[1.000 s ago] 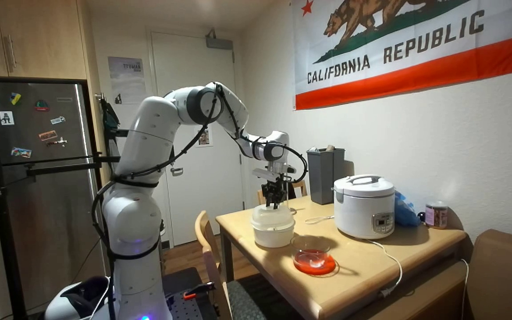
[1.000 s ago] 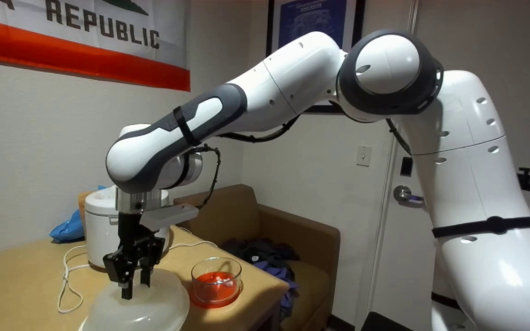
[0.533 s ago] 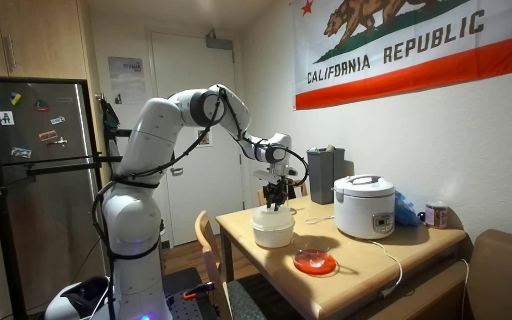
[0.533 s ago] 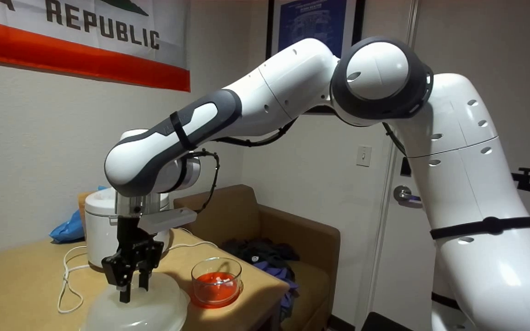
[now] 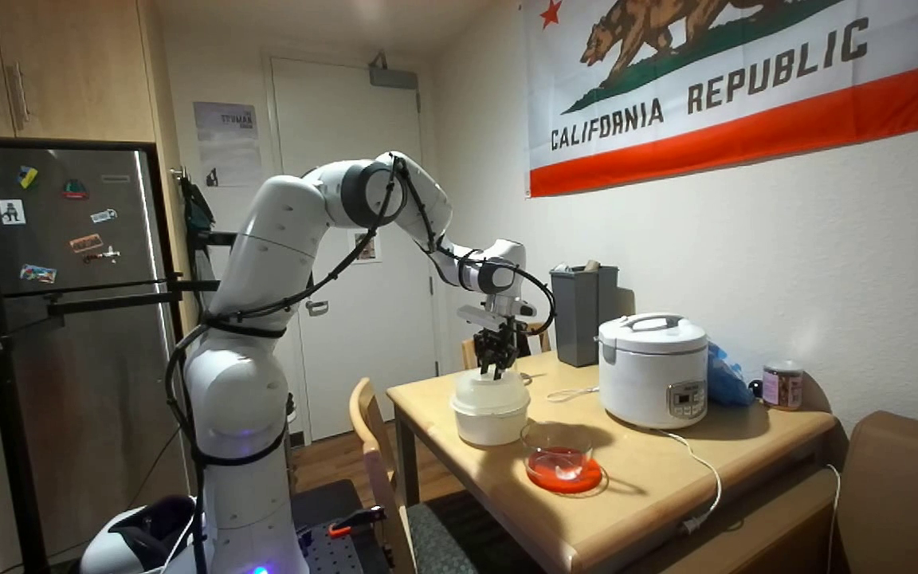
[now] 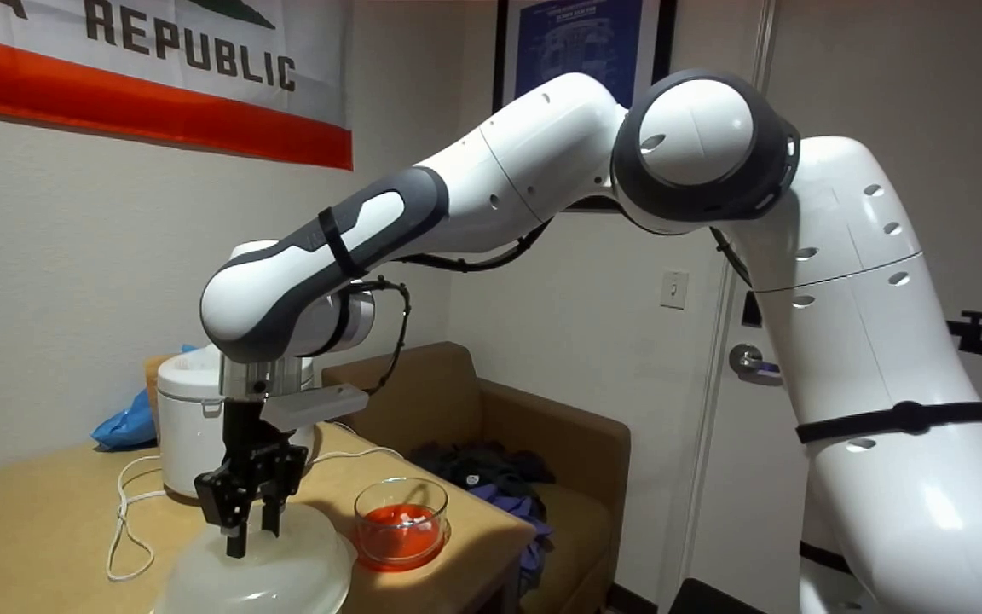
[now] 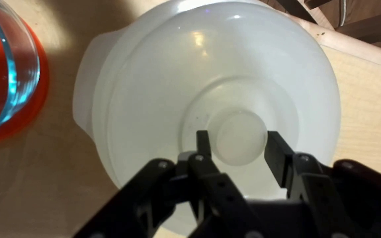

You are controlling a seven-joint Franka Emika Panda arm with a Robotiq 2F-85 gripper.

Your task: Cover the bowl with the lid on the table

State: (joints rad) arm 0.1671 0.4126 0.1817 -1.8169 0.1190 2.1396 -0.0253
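Observation:
The whitish domed lid (image 5: pixel 492 394) sits over the cream-white bowl (image 5: pixel 492 430) near the edge of the tan table (image 5: pixel 626 502). My gripper (image 6: pixel 254 534) points straight down at the lid (image 6: pixel 261 588). In the wrist view my gripper (image 7: pixel 237 140) has one finger on each side of the lid's round knob (image 7: pixel 241 138), but neither finger clearly touches it. The bowl's side tab (image 7: pixel 89 82) sticks out left of the lid (image 7: pixel 150 99). The lid looks slightly off-centre. I cannot tell whether its rim is seated all round. The bowl's inside is hidden.
A clear glass dish with an orange-red base (image 5: pixel 564 470) stands close beside the bowl; it also shows in the wrist view (image 7: pixel 25 69). A white rice cooker (image 5: pixel 654 375) with its cord and a grey bin (image 5: pixel 578 311) stand further back. A wooden chair (image 5: pixel 375 430) is at the table's edge.
My gripper has hardly moved, and the lid is still over the bowl. The fingers' spacing looks the same.

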